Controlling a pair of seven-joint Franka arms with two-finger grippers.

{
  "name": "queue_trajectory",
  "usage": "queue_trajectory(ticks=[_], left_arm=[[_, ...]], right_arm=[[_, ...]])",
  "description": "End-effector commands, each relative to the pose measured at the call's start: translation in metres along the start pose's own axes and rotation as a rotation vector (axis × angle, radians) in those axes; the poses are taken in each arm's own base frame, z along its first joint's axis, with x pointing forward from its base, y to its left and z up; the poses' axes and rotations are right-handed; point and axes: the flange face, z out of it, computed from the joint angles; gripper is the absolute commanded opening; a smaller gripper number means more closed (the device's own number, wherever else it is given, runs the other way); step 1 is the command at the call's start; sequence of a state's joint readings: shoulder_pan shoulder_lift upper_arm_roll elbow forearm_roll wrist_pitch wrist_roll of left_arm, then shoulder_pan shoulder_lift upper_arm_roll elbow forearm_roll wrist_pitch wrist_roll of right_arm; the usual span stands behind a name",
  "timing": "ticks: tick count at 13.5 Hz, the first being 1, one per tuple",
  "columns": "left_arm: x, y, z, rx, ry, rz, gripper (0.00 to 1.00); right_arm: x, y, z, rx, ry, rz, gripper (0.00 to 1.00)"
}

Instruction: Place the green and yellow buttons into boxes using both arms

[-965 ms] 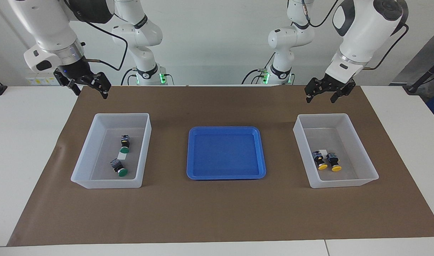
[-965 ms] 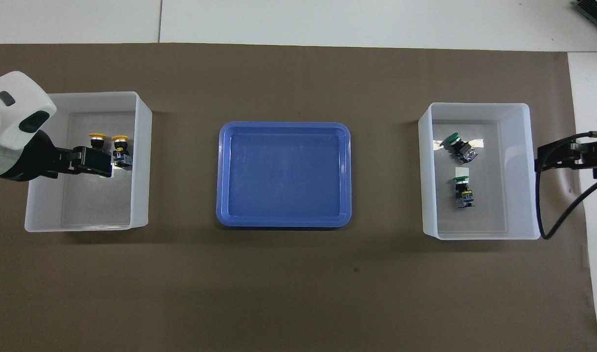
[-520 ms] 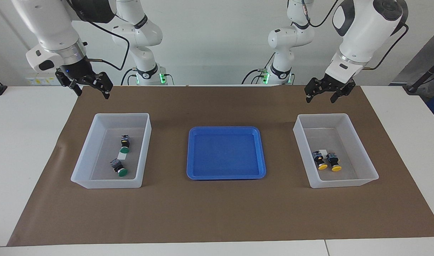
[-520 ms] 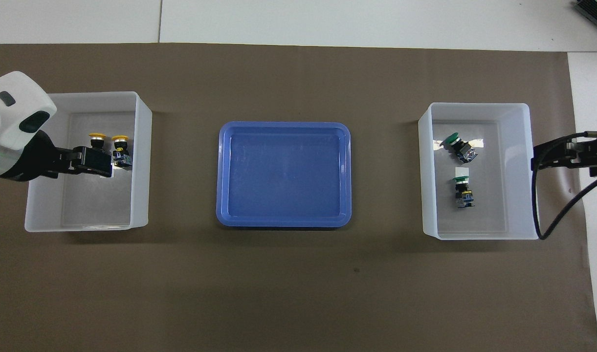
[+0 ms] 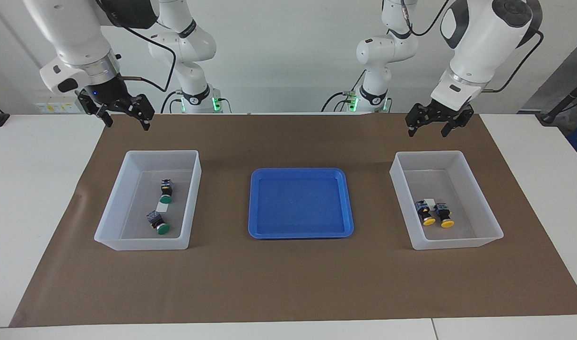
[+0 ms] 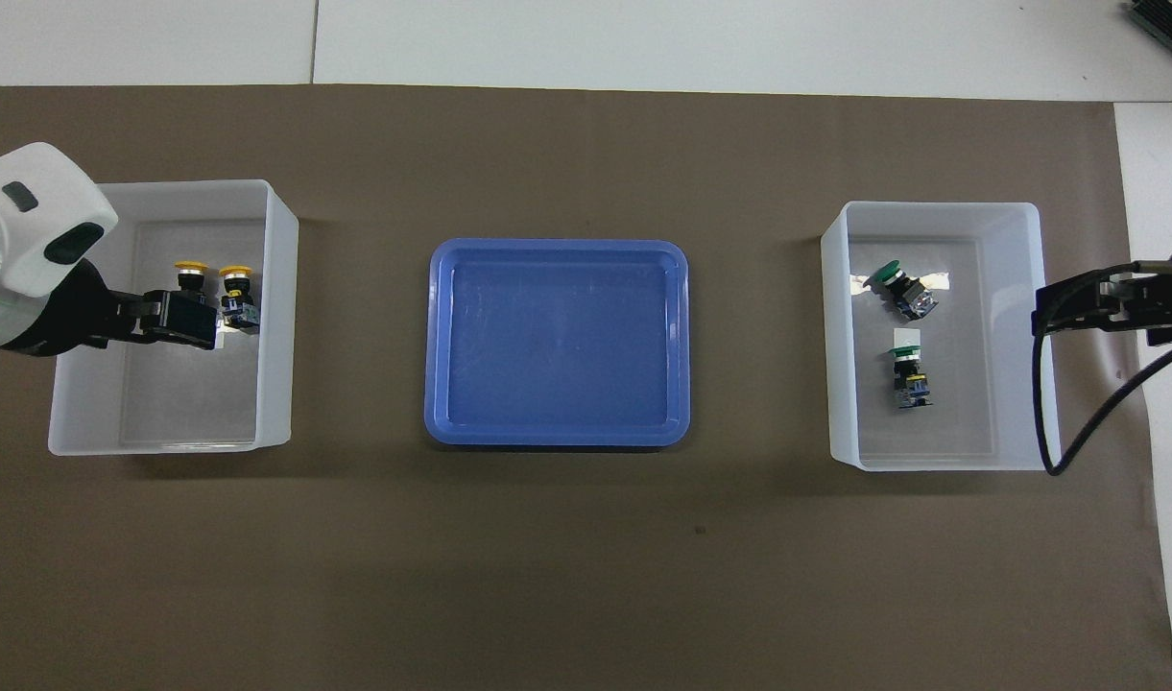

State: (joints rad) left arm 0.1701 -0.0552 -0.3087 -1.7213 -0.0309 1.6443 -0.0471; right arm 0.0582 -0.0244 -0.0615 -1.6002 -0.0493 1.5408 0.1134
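Two green buttons (image 5: 166,189) (image 5: 159,224) lie in the box (image 5: 109,208) toward the right arm's end; they also show in the overhead view (image 6: 896,282) (image 6: 910,376), in that box (image 6: 840,336). Two yellow buttons (image 5: 426,213) (image 5: 444,216) lie side by side in the box (image 5: 481,203) toward the left arm's end, and show from above (image 6: 190,273) (image 6: 237,291) in that box (image 6: 276,317). My right gripper (image 5: 126,123) (image 6: 1085,305) is open and empty, high over its end of the mat. My left gripper (image 5: 427,131) (image 6: 187,321) is open and empty, high by the yellow-button box.
A shallow blue tray (image 5: 297,170) (image 6: 557,246) with nothing in it sits between the two boxes. All of this rests on a brown mat (image 5: 288,278) on the white table. A black cable (image 6: 1051,413) hangs from the right arm over the green-button box's edge.
My right gripper has shifted slightly toward the table's middle. My left gripper has barely moved. The buttons and boxes have not moved.
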Motion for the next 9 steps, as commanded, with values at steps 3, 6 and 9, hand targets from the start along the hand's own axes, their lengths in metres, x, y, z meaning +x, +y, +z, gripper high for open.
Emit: queue_trajectory(ticks=[3, 6, 9], left_arm=[[-0.003, 0.005, -0.002, 0.028, 0.050, 0.092, 1.00], [-0.001, 0.039, -0.011, 0.026, 0.087, 0.161, 1.00], [0.001, 0.062, -0.019, 0.019, 0.095, 0.203, 1.00]], right_arm=[[-0.008, 0.004, 0.000, 0.030, -0.005, -0.061, 1.00], [-0.010, 0.005, 0.001, 0.034, -0.017, -0.061, 1.00], [-0.010, 0.005, 0.002, 0.033, -0.025, -0.057, 1.00]])
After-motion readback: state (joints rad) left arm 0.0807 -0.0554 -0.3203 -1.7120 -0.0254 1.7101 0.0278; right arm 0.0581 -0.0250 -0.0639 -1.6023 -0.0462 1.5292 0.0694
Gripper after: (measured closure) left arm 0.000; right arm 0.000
